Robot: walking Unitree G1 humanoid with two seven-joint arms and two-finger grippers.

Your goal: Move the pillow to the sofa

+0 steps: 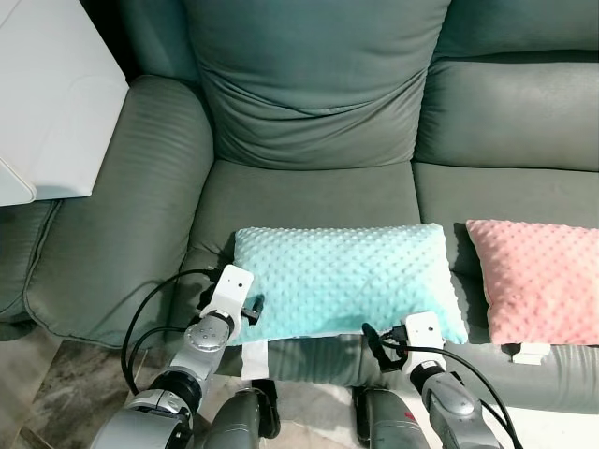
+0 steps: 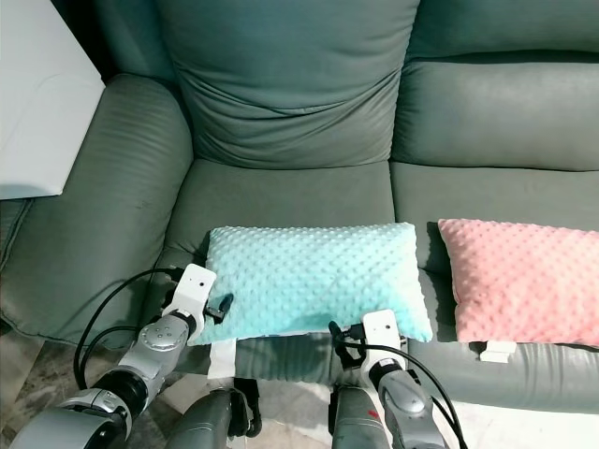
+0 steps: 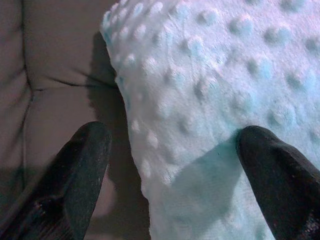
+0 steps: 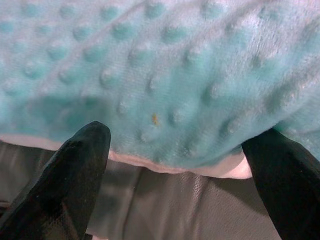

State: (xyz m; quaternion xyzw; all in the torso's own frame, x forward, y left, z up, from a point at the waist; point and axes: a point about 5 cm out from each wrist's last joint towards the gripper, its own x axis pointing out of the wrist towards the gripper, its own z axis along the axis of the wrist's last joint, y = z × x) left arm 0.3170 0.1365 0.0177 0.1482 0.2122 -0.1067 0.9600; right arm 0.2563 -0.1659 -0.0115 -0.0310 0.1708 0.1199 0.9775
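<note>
A bumpy teal pillow (image 1: 348, 279) lies flat on the seat of a grey-green sofa (image 1: 309, 89), close to the front edge. Its white underside peeks out along that edge.

The left gripper (image 3: 172, 165) is at the pillow's left end. Its two black fingers (image 3: 82, 167) are spread wide — one is against the bumpy top, the other is out past the pillow's end, over the sofa seat.

The right gripper (image 4: 180, 165) is at the pillow's front edge, near its right corner. Its fingers are wide apart too, with the pillow's edge between them — I cannot tell if they touch it.

A pink pillow (image 1: 541, 277) with the same bumps lies just beside the teal one, on the next seat. A white desk (image 1: 47, 103) stands past the sofa's left armrest.
</note>
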